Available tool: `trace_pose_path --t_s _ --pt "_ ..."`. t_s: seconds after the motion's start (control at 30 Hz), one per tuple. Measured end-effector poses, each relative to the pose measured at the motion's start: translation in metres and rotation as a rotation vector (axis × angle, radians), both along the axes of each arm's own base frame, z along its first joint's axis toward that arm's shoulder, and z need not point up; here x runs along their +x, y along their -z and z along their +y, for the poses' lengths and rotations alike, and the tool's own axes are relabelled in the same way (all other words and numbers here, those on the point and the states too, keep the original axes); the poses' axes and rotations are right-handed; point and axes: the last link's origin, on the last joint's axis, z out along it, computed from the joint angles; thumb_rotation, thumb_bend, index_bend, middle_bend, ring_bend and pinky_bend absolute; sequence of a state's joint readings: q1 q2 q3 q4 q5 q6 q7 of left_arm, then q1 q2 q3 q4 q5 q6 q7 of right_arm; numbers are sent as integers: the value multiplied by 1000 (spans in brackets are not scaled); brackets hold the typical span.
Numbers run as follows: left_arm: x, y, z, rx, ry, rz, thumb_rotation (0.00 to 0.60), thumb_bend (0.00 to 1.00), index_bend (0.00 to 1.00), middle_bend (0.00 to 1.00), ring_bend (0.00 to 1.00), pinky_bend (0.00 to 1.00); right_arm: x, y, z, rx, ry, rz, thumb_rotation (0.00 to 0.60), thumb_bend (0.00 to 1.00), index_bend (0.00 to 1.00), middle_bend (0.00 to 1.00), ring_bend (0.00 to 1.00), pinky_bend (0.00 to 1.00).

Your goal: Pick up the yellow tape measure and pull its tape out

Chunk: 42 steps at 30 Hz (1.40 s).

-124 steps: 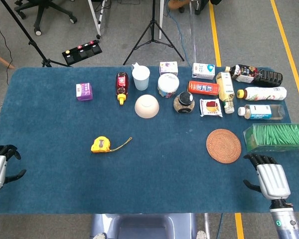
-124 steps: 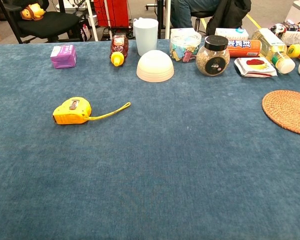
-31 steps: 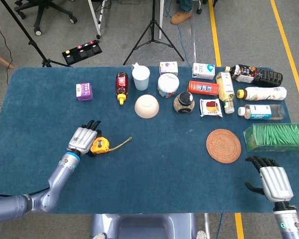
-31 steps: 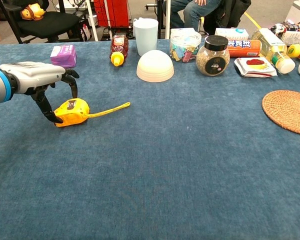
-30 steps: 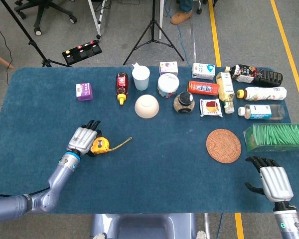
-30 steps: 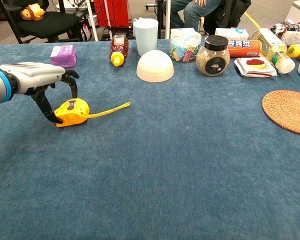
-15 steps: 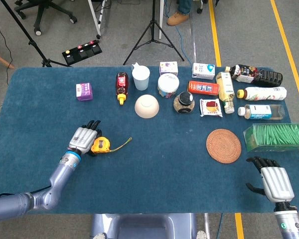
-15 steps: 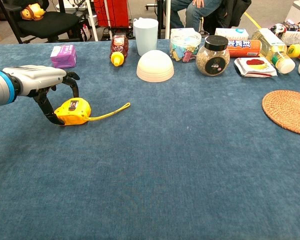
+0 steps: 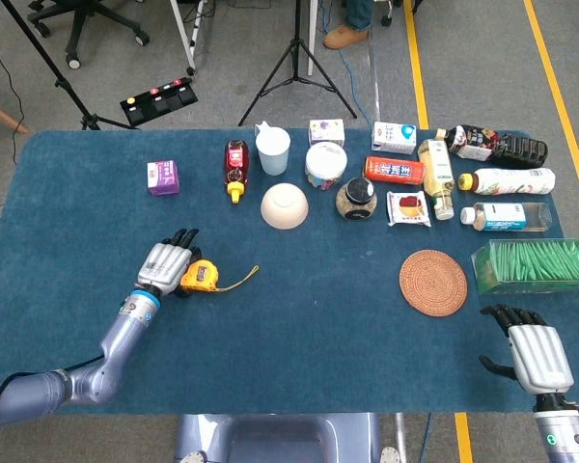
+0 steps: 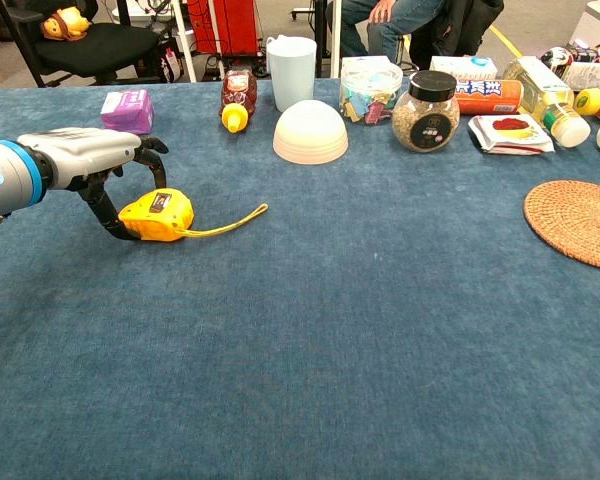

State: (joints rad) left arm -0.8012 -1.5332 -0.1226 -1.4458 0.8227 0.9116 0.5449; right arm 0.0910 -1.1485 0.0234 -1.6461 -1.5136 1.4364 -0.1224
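The yellow tape measure lies on the blue tablecloth at the left, its thin yellow strap trailing to the right. My left hand wraps around its left side: the thumb presses the near left corner and the curled fingers reach over the far edge, not yet gripping the case. It still sits on the cloth. My right hand hovers at the table's near right edge, fingers apart and holding nothing; only the head view shows it.
A white upturned bowl, a purple box, a red sauce bottle, cup, jars and bottles line the back. A woven coaster and a green box sit at the right.
My left hand came in from the near left edge and reached the tape measure. Over the last second the case has slid a little right and farther away.
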Motion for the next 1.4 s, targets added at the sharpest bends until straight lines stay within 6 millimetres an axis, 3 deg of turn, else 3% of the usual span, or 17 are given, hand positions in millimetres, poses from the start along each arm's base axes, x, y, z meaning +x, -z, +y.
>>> trace_pose_path --t_s 0.17,0.5,0.97,1.33,1.4 --pt "4 3 1 -12 28 -6 600 196 404 50 0 214 0 -1 1 -3 3 0 600 151 283 311 322 291" --pt "5 -2 1 -6 53 -5 600 207 442 50 0 214 -2 -2 2 -5 5 -3 600 151 283 310 322 291" --pt "-16 -59 -9 65 37 40 600 210 442 50 0 214 -5 0 1 2 7 -10 600 152 283 310 322 291" --pt "3 -29 -5 -10 60 77 600 208 442 50 0 212 -7 -1 1 -2 14 -14 600 151 284 310 322 291" --pt "9 -24 -4 -20 72 87 600 189 391 50 0 195 -7 -2 2 -5 15 -15 600 151 284 310 322 291"
